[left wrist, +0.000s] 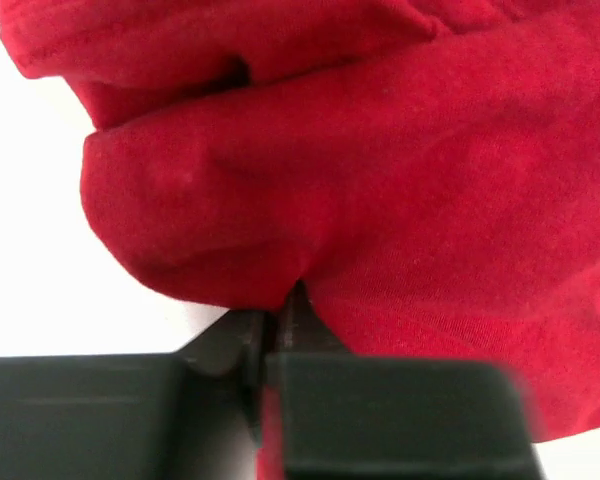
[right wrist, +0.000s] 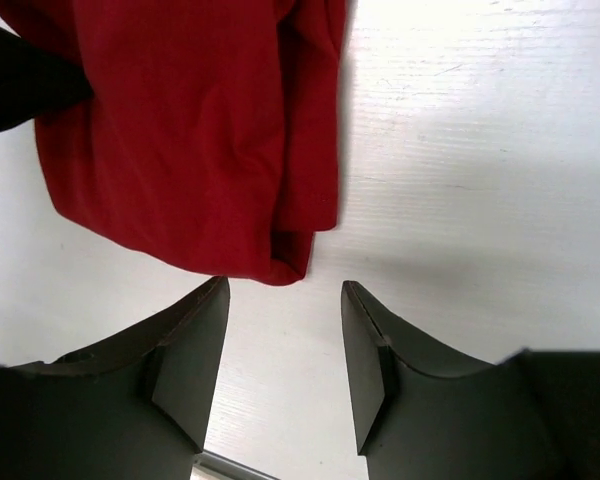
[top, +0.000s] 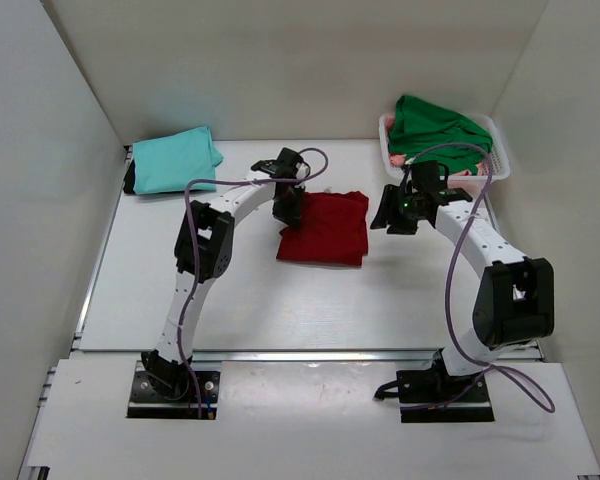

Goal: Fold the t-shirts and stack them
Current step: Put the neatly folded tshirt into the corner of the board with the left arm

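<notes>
The dark red t-shirt (top: 325,228) lies folded in the middle of the table. My left gripper (top: 289,210) is at its left edge, shut on a fold of the red cloth (left wrist: 400,200). My right gripper (top: 390,218) is open and empty just right of the shirt; its view shows the shirt's corner (right wrist: 200,150) ahead of the spread fingers (right wrist: 190,350). The light teal t-shirt (top: 175,160) lies folded at the back left. The bright green t-shirt (top: 435,125) is piled in the white basket (top: 497,160).
The white lattice basket stands at the back right against the wall. White walls enclose the table on the left, back and right. A metal rail (top: 300,352) runs along the table's near edge by the arm bases.
</notes>
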Tool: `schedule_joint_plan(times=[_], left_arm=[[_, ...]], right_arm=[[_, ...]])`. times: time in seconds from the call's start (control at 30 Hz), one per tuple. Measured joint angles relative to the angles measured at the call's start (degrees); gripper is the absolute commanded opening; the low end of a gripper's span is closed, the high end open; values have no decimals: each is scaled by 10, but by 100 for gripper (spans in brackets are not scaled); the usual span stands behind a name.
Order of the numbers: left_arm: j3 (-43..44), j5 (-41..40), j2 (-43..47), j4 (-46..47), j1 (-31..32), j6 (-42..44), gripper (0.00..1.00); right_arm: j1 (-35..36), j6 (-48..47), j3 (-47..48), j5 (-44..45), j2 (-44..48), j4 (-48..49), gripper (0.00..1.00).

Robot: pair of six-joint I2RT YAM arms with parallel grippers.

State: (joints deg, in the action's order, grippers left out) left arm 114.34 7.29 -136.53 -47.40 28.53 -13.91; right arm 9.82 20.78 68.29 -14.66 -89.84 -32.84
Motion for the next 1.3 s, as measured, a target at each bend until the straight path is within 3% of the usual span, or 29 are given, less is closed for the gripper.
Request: schedule_joint_plan(times=[0.3, 0.5, 0.73, 0.87, 1.07, 1.3], left_arm=[[110, -18, -43, -106, -17, 12, 0], [204, -47, -45, -129, -106, 42, 0], [267, -106, -41, -92, -217, 93, 0], [267, -148, -37, -45, -223, 127, 0], [267, -148, -17, 11, -221, 141, 0], [243, -129, 40, 60, -268, 118, 0]], right_arm=[[-40, 2, -23, -23, 38, 5, 45], [-42, 9, -38, -42, 63, 3, 44], [-28, 54, -87, -66, 111, 33, 43], [-7, 82, -127, -75, 125, 57, 42], [26, 116, -162, -82, 136, 70, 42], [7, 115, -150, -83, 136, 56, 42]])
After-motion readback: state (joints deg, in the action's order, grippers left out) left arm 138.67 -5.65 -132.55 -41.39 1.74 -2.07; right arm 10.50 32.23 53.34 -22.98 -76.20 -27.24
